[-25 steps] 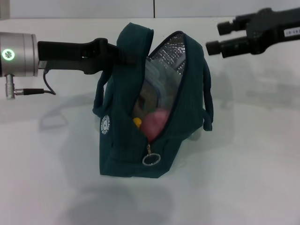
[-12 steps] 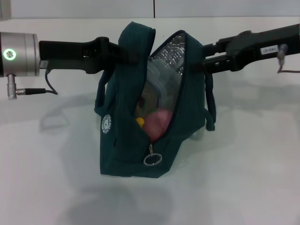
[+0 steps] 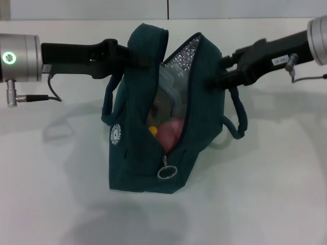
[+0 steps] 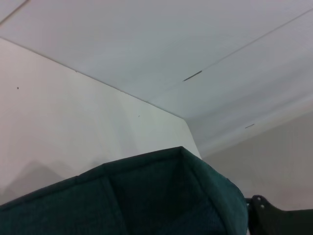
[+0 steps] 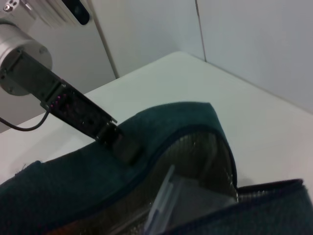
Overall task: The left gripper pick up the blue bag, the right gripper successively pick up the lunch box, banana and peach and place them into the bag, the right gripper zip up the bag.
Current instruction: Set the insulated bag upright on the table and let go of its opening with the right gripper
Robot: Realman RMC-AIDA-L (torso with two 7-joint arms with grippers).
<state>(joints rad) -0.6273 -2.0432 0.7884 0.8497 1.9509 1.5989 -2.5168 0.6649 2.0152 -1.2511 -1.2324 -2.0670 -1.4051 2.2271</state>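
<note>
The blue bag (image 3: 133,153) stands upright on the white table with its zip open. My left gripper (image 3: 134,57) is shut on the bag's top left flap and holds it up. Inside the mouth I see the clear lunch box (image 3: 169,87), the pink peach (image 3: 171,130) and a yellow tip of the banana (image 3: 150,132). The silver zip ring (image 3: 165,172) hangs at the low front end of the zip. My right gripper (image 3: 222,70) is open, its fingers against the bag's upper right wall by the right handle (image 3: 239,115). The right wrist view shows the bag (image 5: 73,191), the lunch box (image 5: 166,198) and the left gripper (image 5: 115,139).
The white table (image 3: 276,194) spreads around the bag, and a pale wall with a vertical seam (image 3: 168,9) stands behind it. The left arm's silver wrist (image 3: 18,57) with a green light and a cable sits at the left edge.
My right gripper came down and left from the upper right to the bag's right wall. The right handle has swung outward. The left gripper and the bag have stayed in place.
</note>
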